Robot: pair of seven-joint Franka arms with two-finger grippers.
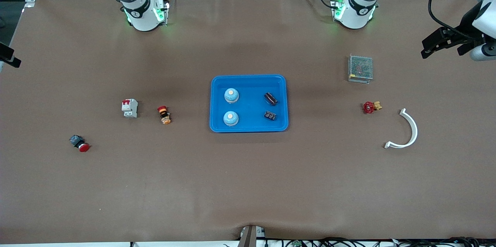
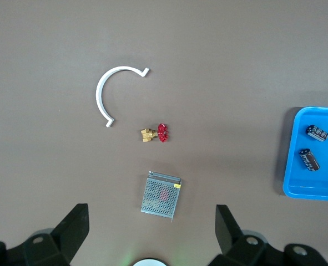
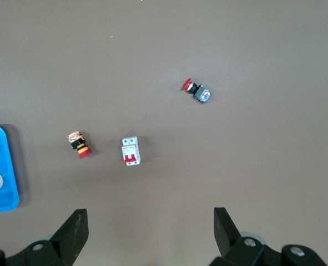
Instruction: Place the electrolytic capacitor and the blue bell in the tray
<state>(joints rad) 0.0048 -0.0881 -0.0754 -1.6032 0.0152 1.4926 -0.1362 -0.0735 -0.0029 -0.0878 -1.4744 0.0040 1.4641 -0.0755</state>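
Red pushbutton (image 1: 79, 143) lies nearest. Tray (image 1: 217, 101) holds both bells (image 1: 231, 95), both capacitors (image 1: 270, 98). Left gripper (image 2: 150, 227), right gripper (image 3: 147, 227) spread wide, empty, high; best just park.

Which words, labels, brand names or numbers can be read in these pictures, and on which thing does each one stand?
None can be read.
Mesh box: a yellow label on one corner, too small to read.
Circuit breaker: any markings too small to read.
Capacitors in the tray: any print is blurred.
Right arm's base: a round emblem, no legible text.
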